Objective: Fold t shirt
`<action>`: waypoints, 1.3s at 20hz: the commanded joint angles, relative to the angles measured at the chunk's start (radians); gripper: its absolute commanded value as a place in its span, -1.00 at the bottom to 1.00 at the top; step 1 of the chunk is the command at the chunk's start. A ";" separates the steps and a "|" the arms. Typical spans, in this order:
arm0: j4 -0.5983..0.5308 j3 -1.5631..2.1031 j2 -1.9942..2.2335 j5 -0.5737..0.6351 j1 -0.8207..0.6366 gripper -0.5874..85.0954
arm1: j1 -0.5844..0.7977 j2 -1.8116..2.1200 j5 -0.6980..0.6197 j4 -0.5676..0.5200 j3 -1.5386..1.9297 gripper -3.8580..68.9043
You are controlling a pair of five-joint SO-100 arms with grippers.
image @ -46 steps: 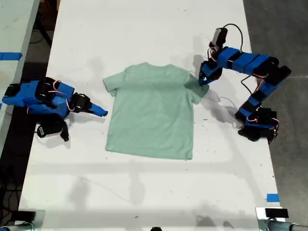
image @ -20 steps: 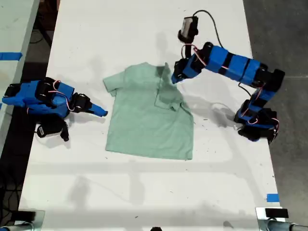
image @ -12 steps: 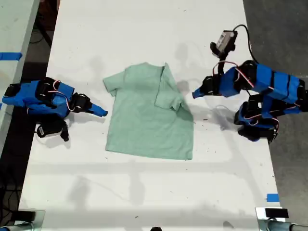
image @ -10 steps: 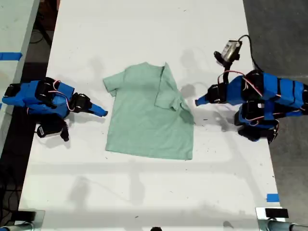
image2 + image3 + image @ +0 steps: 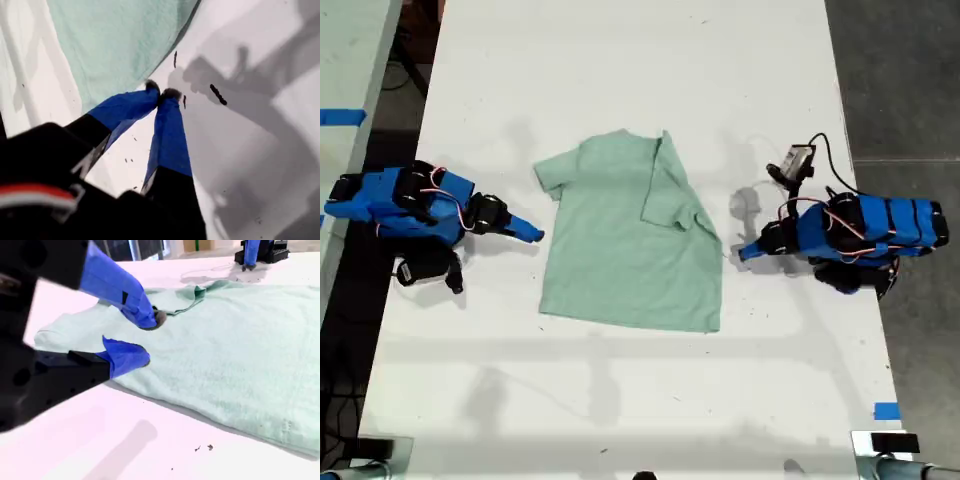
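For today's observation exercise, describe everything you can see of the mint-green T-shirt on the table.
The t shirt is plain pale mint-green cloth, short-sleeved, round-necked, without print. It lies flat on the white table, neck toward the exterior view's top. The sleeve on that view's right is folded inward over the body; the other sleeve lies spread out. Neither gripper holds it: my first gripper is shut beside its edge, and my second gripper is open near the spread sleeve.

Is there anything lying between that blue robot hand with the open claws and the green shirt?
No. Only bare white table lies between my second hand and the pale mint-green cloth T-shirt.
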 commanded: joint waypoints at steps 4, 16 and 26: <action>-0.014 -0.002 0.006 0.002 -0.008 -0.79 | 0.005 0.011 0.083 0.002 0.057 -0.83; -0.014 -0.002 0.006 0.002 -0.008 -0.79 | -0.015 0.011 0.071 0.002 0.057 -0.79; -0.014 -0.002 0.006 0.002 -0.008 -0.79 | -0.014 0.011 0.069 0.002 0.057 -0.73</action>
